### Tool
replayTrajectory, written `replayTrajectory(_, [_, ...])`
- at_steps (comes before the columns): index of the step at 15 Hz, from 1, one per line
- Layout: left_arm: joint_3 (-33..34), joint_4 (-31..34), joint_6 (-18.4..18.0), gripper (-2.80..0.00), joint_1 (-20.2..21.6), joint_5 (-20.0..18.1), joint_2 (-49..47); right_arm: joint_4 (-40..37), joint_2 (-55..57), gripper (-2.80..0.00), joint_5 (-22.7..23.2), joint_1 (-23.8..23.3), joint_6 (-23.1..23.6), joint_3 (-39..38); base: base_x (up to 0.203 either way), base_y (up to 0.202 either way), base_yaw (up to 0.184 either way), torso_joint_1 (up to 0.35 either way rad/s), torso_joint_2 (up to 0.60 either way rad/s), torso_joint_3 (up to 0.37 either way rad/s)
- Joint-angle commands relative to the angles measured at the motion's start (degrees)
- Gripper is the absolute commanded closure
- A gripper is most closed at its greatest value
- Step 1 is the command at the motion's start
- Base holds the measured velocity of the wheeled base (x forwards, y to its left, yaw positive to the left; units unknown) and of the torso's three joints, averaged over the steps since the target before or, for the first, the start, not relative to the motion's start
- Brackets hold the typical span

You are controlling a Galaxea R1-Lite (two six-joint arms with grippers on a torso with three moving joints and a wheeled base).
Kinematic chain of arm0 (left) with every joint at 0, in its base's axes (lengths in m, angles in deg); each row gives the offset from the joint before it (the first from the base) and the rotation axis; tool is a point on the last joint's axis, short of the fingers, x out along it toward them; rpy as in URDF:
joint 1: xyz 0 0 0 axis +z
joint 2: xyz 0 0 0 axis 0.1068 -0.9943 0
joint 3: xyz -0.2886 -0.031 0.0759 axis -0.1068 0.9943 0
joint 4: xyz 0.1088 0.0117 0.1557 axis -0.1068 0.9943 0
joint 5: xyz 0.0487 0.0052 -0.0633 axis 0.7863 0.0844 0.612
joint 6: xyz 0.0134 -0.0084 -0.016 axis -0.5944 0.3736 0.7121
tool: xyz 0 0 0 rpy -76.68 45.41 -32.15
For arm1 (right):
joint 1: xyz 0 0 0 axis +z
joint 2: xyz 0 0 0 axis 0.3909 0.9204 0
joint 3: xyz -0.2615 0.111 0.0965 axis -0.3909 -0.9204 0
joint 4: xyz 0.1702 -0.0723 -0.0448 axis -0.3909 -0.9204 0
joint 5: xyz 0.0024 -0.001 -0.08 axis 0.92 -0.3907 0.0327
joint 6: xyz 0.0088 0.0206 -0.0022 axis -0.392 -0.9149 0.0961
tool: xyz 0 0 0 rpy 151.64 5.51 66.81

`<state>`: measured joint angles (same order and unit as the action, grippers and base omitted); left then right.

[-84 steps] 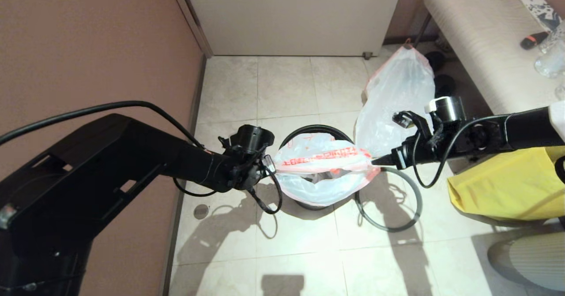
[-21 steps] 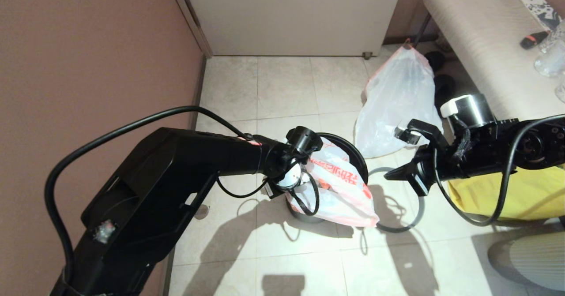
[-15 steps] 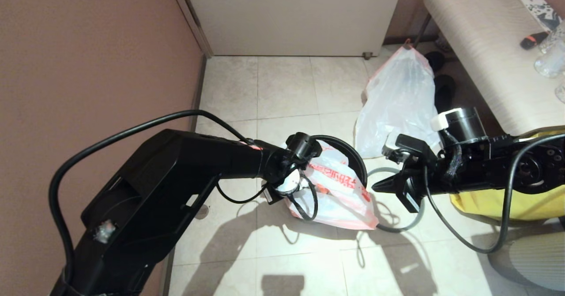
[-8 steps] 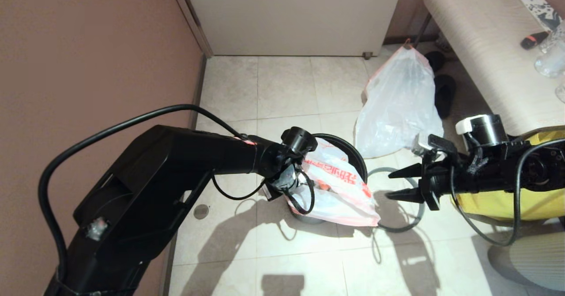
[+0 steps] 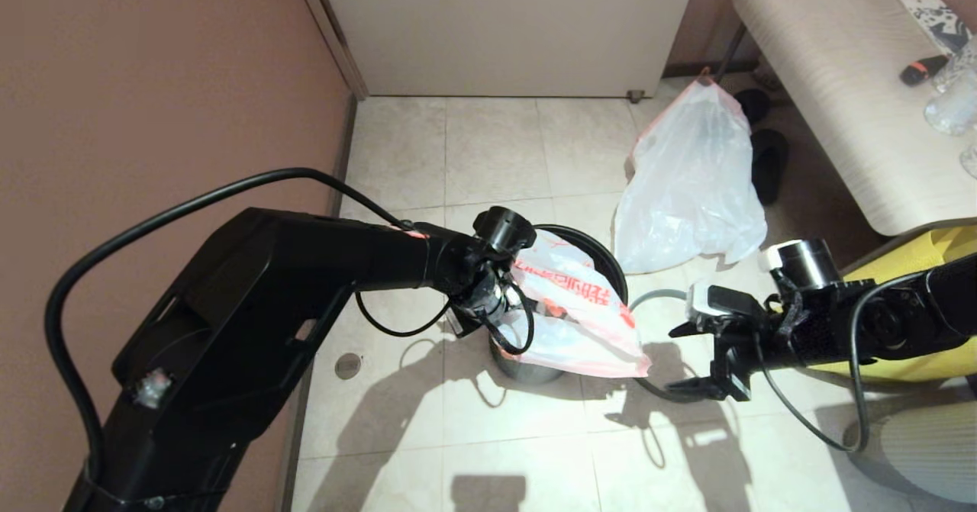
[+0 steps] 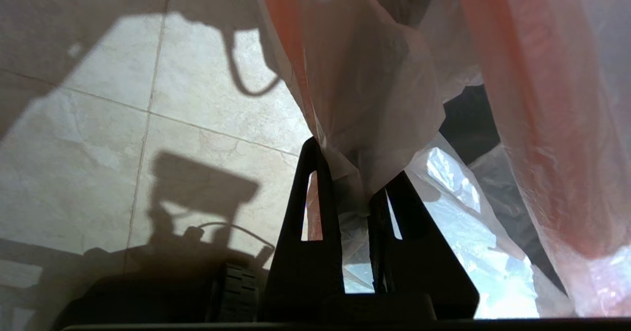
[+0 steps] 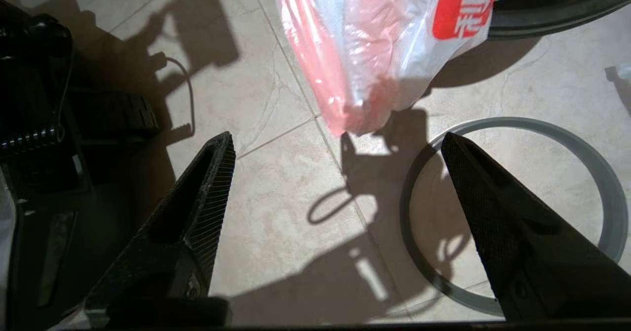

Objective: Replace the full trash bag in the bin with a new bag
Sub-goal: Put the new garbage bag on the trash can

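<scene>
Down at the near-left rim of the bin, the left gripper is pinched narrow on a fold of the thin, limp translucent white bag with an orange-red hem band and red lettering. From that pinch the one new bag drapes across the mouth of the small round black plastic bin, its long axis slanting toward the robot's right and nearer the robot, with its loose hem corner hanging over the bin's outer side above the floor. Just beyond that corner, the right gripper hangs with its jaws spread wide, holding nothing, above the single thin grey ring lying flat on the tiles beside the bin. Farther back stands one bulging translucent white bag, upright, its gathered red-orange point upward, beside the pale bench.
</scene>
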<state>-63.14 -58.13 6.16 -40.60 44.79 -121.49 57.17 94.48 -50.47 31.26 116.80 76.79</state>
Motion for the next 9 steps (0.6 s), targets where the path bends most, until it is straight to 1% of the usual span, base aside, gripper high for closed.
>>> replayTrajectory(1, [0.43,0.25,0.37,0.00,0.19,-0.55,0.89,5.67,2.81,-2.80,0.93,-0.09,0.16,-0.83,0.000,0.000,0.000,0.000,0.00,0.000])
replayTrajectory(4, [0.53,0.28,0.39,0.00,0.21,-0.78,1.74,6.98,3.75,-2.80,4.42,-1.13,0.08,-0.82,0.000,0.000,0.000,0.000,0.00,0.000])
replayTrajectory(5, [0.67,0.91,0.57,0.00,0.05,-1.77,2.66,7.33,3.72,-2.80,4.77,-1.04,-0.30,-0.46,0.000,0.000,0.000,0.000,0.00,0.000])
replayTrajectory(7, [0.79,4.14,2.97,0.00,-0.23,-5.24,4.15,7.44,2.34,-2.80,5.00,-1.04,-1.59,-0.38,0.000,0.000,0.000,0.000,0.00,0.000])
replayTrajectory(9, [1.05,5.10,4.10,0.00,-0.24,-6.38,4.36,8.41,0.97,-2.80,4.38,-0.92,-2.04,-0.71,0.000,0.000,0.000,0.000,0.00,0.000])
